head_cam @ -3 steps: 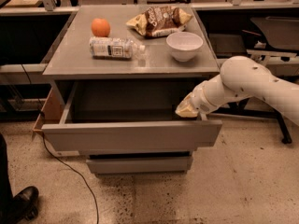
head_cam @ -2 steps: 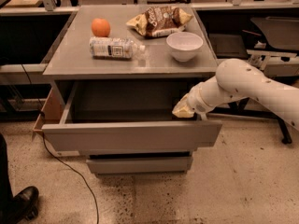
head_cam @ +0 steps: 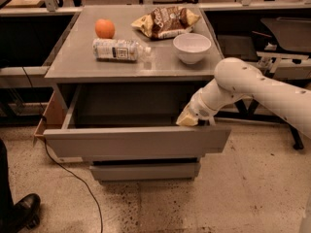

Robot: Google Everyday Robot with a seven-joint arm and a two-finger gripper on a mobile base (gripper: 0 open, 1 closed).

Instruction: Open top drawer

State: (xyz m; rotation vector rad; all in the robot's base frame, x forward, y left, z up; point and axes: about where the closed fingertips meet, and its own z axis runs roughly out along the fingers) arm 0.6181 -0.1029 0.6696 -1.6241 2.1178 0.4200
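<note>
Gripper [head_cam: 187,119] shifted slightly left, now at top drawer [head_cam: 131,142] front's upper edge, rt end; grip state can't tell.

End effector [head_cam: 187,119] shifted slightly left since a second ago. Now sits inside top drawer [head_cam: 136,142], against rear face of front panel, at upper edge, near right end. Rounded arm elbow [head_cam: 238,76] moved left too, now closer to table's right edge [head_cam: 212,71]. Whole arm drawn in toward drawer opening.
</note>
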